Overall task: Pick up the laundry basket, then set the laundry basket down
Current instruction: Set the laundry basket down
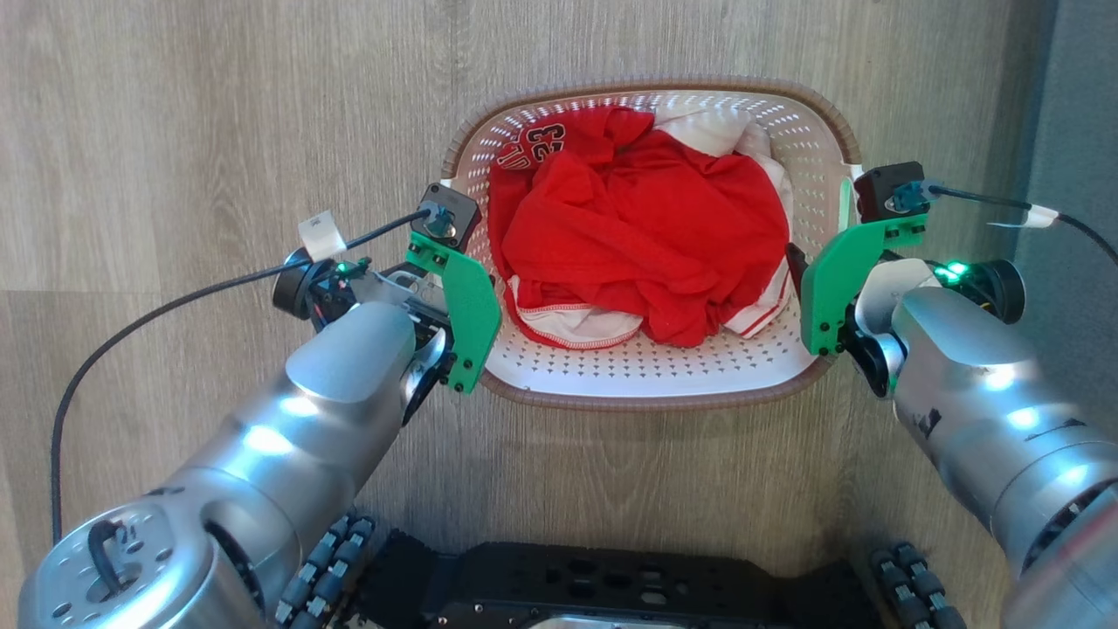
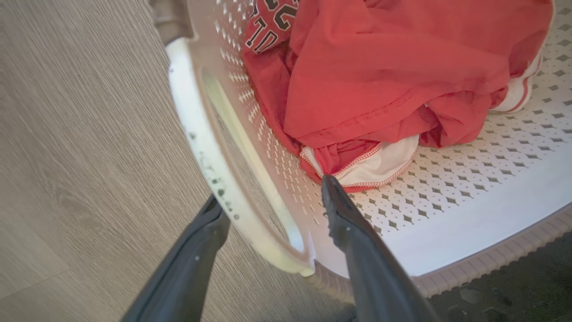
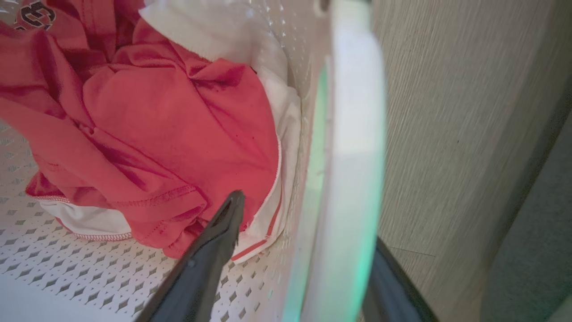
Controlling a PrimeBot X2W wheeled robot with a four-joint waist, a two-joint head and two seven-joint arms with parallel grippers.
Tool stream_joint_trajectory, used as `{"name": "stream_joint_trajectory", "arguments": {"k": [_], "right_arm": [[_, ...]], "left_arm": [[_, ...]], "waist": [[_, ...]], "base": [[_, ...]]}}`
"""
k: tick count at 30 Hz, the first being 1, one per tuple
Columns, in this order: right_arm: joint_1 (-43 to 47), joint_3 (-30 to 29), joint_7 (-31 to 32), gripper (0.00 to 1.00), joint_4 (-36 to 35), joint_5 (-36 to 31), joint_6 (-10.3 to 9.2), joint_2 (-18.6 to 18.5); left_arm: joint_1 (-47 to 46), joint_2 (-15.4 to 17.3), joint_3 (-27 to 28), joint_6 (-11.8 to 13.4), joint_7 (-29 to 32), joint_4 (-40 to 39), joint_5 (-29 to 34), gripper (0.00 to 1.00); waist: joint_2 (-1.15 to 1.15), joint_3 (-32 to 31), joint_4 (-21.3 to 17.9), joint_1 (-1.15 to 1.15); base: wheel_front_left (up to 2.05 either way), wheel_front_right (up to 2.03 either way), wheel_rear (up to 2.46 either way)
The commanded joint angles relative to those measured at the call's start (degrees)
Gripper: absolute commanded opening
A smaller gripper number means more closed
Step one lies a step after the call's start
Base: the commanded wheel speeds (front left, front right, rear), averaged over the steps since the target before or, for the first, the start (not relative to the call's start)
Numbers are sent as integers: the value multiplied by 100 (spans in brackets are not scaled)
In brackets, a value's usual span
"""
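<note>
The laundry basket point(image 1: 648, 377) is white and perforated with a brown woven-look rim, and it sits on the wood floor straight ahead. Red and white clothes point(image 1: 638, 236) are heaped inside. My left gripper point(image 2: 272, 197) straddles the basket's left white handle point(image 2: 201, 147): one finger rests against the handle's outer edge, the other reaches inside by the clothes. My right gripper point(image 3: 308, 241) straddles the right handle point(image 3: 353, 147), its inner finger point(image 3: 223, 232) beside the cloth and its outer finger mostly hidden under the handle. Both grippers look open around the handles.
Pale wood-plank floor point(image 1: 175, 131) surrounds the basket. My black wheeled base point(image 1: 611, 577) lies just below the basket's near rim. A grey surface point(image 1: 1083, 105) borders the floor at the far right. Cables trail from both wrists.
</note>
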Motion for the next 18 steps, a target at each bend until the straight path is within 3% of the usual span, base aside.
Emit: {"name": "stream_joint_trajectory", "arguments": {"k": [1,10,18], "right_arm": [[238,-25,-16,100,-27,-92,41,8],[399,-264,137,100,-26,-242,41,43],[716,-537,308,100,-26,-322,41,116]], "left_arm": [[16,74,32,37,-12,-18,22,100],[134,74,32,131,-77,34,23,100],[375,74,32,157,-119,182,-1,100]], "waist": [[0,-12,4,0],[0,-304,16,0],[0,-1222,-24,0]], "base": [[0,0,0],[0,0,0],[0,0,0]]}}
